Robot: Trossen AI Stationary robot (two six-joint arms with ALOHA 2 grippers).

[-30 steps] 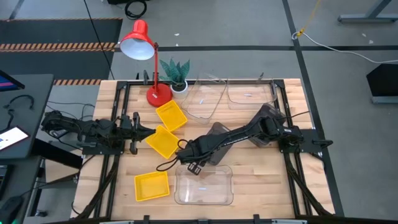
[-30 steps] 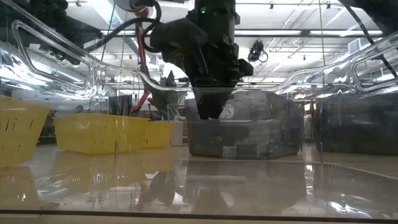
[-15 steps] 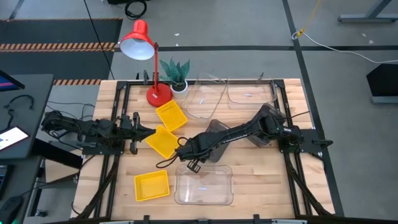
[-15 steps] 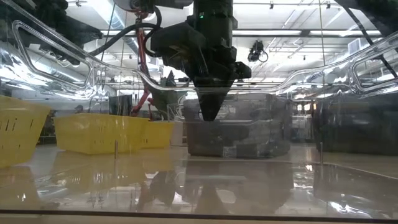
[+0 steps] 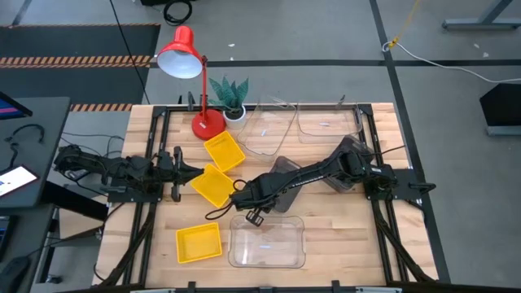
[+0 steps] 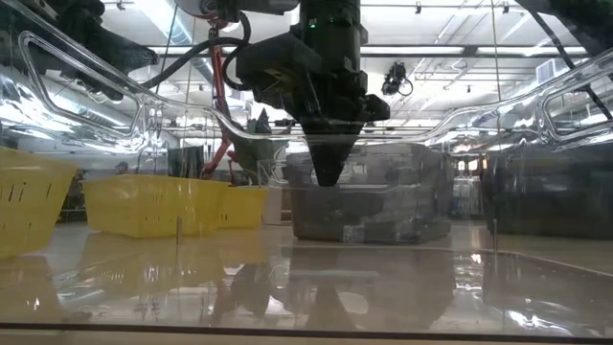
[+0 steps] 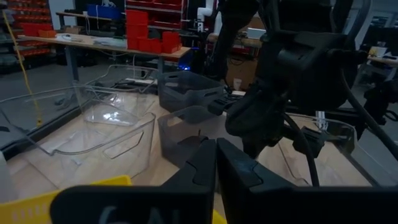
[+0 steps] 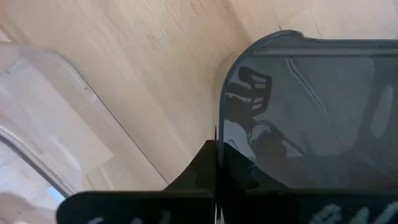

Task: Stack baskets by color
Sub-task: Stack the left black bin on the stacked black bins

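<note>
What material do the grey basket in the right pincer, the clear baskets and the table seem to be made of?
Grey basket: probably smooth, glossy plastic; its dark surface mirrors the right pincer, shut on its wall.
Clear baskets: likely transparent plastic; the wood shows through them and the rims catch the light.
Table: seemingly pale wooden boards; the grain is visible, and in the low view the surface reflects.
</note>
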